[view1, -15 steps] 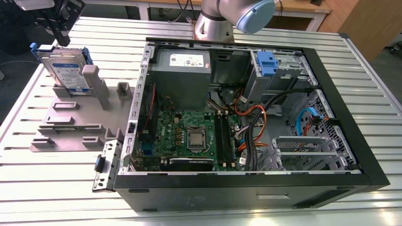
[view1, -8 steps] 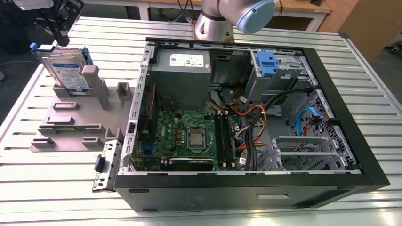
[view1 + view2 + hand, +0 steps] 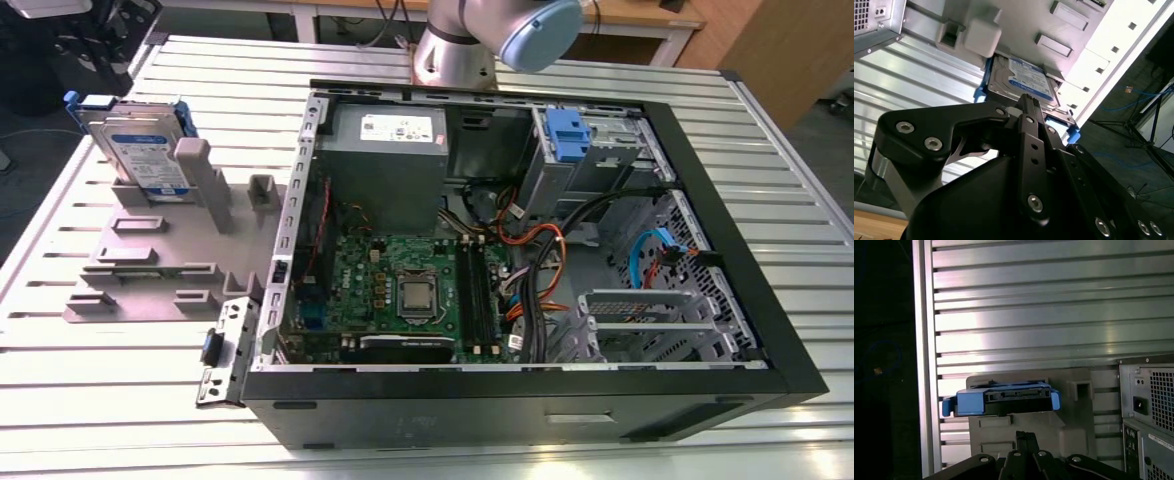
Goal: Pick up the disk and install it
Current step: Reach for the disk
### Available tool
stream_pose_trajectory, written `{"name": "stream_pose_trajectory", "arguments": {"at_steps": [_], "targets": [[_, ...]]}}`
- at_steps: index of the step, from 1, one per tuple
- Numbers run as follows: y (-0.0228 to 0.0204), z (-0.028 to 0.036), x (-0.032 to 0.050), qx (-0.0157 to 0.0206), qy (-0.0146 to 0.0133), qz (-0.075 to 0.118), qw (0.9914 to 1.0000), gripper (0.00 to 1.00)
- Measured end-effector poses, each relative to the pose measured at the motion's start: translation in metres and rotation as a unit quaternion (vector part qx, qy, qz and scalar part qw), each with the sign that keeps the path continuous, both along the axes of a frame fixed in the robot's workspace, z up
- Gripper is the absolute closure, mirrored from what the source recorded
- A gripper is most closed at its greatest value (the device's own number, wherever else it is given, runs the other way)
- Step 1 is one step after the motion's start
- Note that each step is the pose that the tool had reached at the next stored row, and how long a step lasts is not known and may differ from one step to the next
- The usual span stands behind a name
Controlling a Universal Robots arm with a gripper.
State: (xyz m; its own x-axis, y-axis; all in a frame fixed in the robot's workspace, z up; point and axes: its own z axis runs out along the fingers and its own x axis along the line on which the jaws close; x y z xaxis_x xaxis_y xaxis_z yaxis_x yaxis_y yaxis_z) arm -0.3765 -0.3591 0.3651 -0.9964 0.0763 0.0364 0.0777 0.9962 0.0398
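At the exterior view's left, the flat silver disk (image 3: 134,150), with a white-and-blue label and a blue plastic caddy around it, stands on edge in a slot at the far end of a grey moulded plastic stand (image 3: 147,260). The stand lies on a ribbed aluminium table (image 3: 107,400), just beside a black open computer case (image 3: 534,400). Inside the case are a green motherboard (image 3: 400,280), a grey metal power-supply box (image 3: 387,150) with a white sticker, and a blue plastic bracket (image 3: 567,135) in the drive bay at the far corner. A silver arm (image 3: 481,40) with a pale blue joint cap rises behind the case.

In both wrist views the black gripper (image 3: 1025,98) (image 3: 1023,436) hangs over the disk (image 3: 1026,80) (image 3: 1004,396), its fingers drawn together with nothing between them. The fingertips point at the disk's upper edge. They do not touch it. The disk sits in the stand (image 3: 1054,425), not in the case.
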Motion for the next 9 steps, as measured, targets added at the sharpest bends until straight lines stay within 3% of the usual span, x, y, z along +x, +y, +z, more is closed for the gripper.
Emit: {"name": "stream_pose_trajectory", "arguments": {"at_steps": [4, 9], "targets": [[0.0048, -0.0012, -0.0154, 0.0000, 0.0000, 0.000, 1.00000, 0.89], [0.0161, -0.0041, -0.0357, 0.0000, 0.0000, 0.000, 1.00000, 0.89]]}}
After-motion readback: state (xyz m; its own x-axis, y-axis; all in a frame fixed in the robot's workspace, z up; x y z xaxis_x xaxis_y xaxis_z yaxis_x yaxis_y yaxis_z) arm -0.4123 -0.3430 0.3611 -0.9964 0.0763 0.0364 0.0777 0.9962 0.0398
